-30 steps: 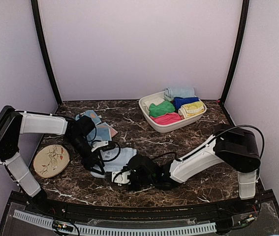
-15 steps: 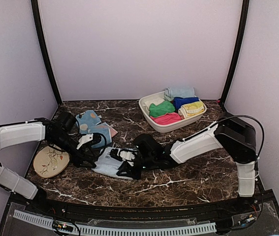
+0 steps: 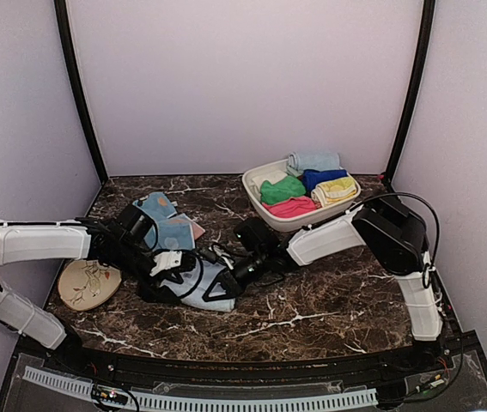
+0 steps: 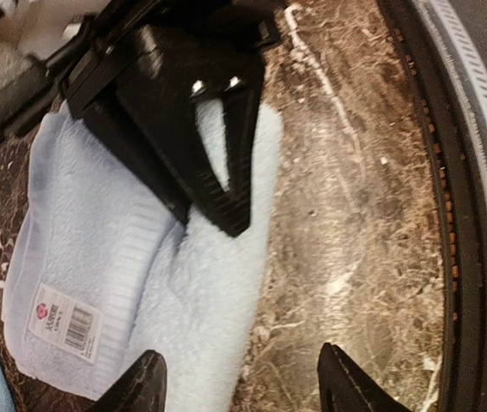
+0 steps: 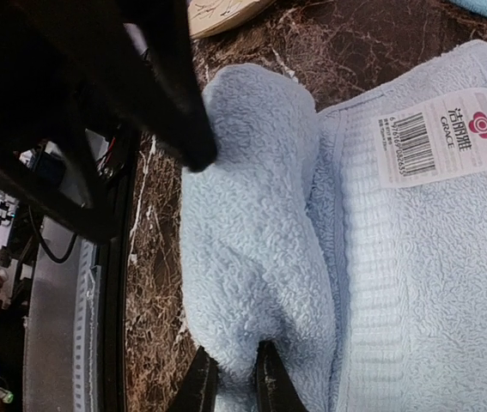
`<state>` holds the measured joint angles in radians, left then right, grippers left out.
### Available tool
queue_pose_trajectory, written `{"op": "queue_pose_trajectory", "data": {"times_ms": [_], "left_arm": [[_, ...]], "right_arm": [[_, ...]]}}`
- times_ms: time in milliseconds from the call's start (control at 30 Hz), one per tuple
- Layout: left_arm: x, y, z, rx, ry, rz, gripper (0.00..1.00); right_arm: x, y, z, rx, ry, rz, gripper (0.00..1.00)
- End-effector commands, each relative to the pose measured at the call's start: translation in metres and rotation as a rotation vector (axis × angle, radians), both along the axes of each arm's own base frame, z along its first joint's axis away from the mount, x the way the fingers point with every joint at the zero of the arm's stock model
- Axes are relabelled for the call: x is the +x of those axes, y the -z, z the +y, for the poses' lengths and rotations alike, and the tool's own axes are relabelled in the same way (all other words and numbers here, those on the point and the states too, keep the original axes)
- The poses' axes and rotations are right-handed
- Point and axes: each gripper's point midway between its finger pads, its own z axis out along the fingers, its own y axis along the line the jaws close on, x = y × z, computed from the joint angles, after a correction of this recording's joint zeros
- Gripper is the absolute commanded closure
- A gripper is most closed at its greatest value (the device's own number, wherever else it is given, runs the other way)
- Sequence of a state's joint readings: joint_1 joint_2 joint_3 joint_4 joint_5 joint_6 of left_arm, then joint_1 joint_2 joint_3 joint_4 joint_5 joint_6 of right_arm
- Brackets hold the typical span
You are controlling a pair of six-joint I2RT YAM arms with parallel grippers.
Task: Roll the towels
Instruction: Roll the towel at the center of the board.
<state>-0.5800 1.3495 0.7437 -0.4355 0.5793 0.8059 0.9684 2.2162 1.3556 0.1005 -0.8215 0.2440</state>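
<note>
Two claws meet at the pale towel, which lies flat on the table at lower centre of the top view, one edge curled into a first fat turn. Right claw is pinched on that turn; left claw stands apart, straddling the same edge. Advisable: seat both on the roll and advance together with even tension, or the roll may cone. Spotted towel lies loose, up and left. Terry pile, ribbed border, label upward.

The left tool and right tool are cut off by the lower edge of their wrist views. From above, the arms cover much of the pale blue towel and part of the spotted towel. The label's print is readable in the right wrist view.
</note>
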Motion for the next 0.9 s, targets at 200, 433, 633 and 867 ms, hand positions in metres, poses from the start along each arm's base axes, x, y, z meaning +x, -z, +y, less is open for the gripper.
{"op": "queue_pose_trajectory", "data": {"times_ms": [200,433,633,867], "left_arm": [[0.041,0.029,-0.007,0.129,-0.07,0.004,0.63],[0.028,0.049,-0.005,0.179,-0.096,0.182,0.89],[0.022,0.057,-0.004,0.2,-0.11,0.308,0.9],[-0.008,0.04,-0.003,0.196,-0.03,0.458,0.94]], "right_arm": [[-0.017,0.043,-0.03,-0.188,0.074,0.253,0.95],[0.007,0.017,-0.03,-0.105,0.186,0.086,0.69],[0.025,-0.004,-0.062,-0.062,0.368,-0.12,0.54],[0.038,-0.061,-0.113,-0.031,0.566,-0.521,0.06]]}}
